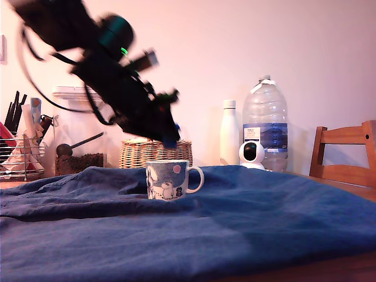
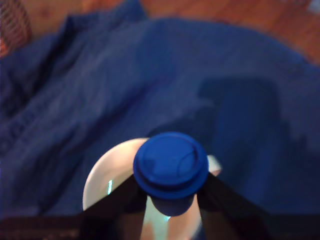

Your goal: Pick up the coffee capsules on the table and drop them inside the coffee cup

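Observation:
A blue-and-white coffee cup (image 1: 167,179) with cartoon figures and a white loop handle stands on the wrinkled blue cloth covering the table (image 1: 329,267). My gripper (image 1: 169,140) hangs just above the cup's rim, blurred, shut on a dark blue coffee capsule (image 1: 170,141). In the wrist view the coffee capsule (image 2: 171,164) shows its round blue face between the dark fingers (image 2: 222,200), directly over the white inside of the coffee cup (image 2: 107,180).
A wicker basket (image 1: 136,154) stands behind the cup. A white bottle (image 1: 230,133), a large water bottle (image 1: 265,123) and a small white camera (image 1: 252,154) sit at the back. A wooden chair (image 1: 346,155) is at the exterior view's right, a dish rack (image 1: 22,154) at its left.

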